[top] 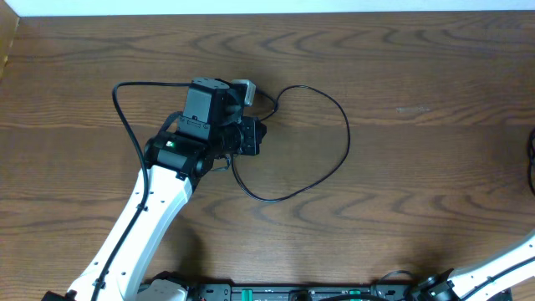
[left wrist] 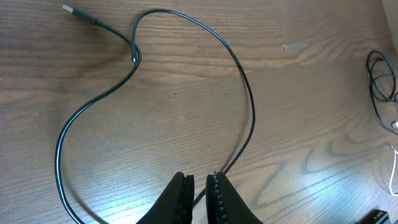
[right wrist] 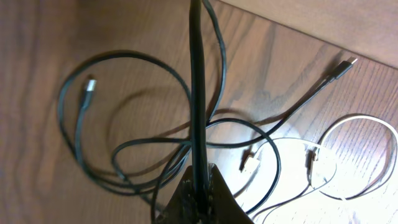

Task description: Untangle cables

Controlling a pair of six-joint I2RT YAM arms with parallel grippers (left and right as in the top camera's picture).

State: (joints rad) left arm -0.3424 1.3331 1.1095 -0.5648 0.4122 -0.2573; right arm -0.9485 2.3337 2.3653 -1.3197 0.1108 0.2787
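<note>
A long black cable (top: 347,142) lies in one wide loop on the wooden table, and its metal plug (left wrist: 68,9) rests at the far left of the left wrist view. My left gripper (top: 255,135) hovers over the loop's left side. Its jaws (left wrist: 199,177) are nearly together, with the black cable (left wrist: 242,87) lying on the table below them. My right gripper (right wrist: 199,169) is shut on another black cable (right wrist: 196,81) that rises taut from the jaws. Below it lie tangled black loops (right wrist: 68,124) and a white cable (right wrist: 367,118) with small plugs.
A heap of cables (left wrist: 379,74) shows at the right edge of the left wrist view, and a bit of it (top: 532,150) at the overhead's right edge. The right arm (top: 501,267) enters at the bottom right. The table's far edge (top: 267,12) runs along the top.
</note>
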